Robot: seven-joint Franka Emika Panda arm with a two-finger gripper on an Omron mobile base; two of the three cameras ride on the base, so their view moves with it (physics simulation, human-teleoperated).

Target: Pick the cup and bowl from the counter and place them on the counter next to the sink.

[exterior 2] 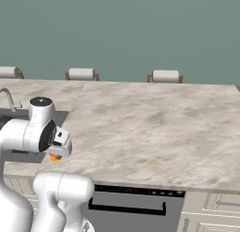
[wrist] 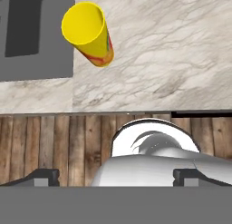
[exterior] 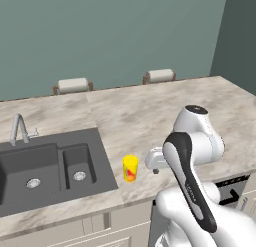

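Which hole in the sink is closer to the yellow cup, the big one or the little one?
The little basin. It sits on the sink's right side, next to the cup standing on the counter. The big basin lies further left.

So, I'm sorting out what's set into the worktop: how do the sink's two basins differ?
The large basin is clearly wider than the small basin and lies on the left of the sink in the left base view. The small basin lies on the side nearer the cup. The faucet rises behind the large basin, not the small one. Both are dark grey, rectangular, with a round metal drain.
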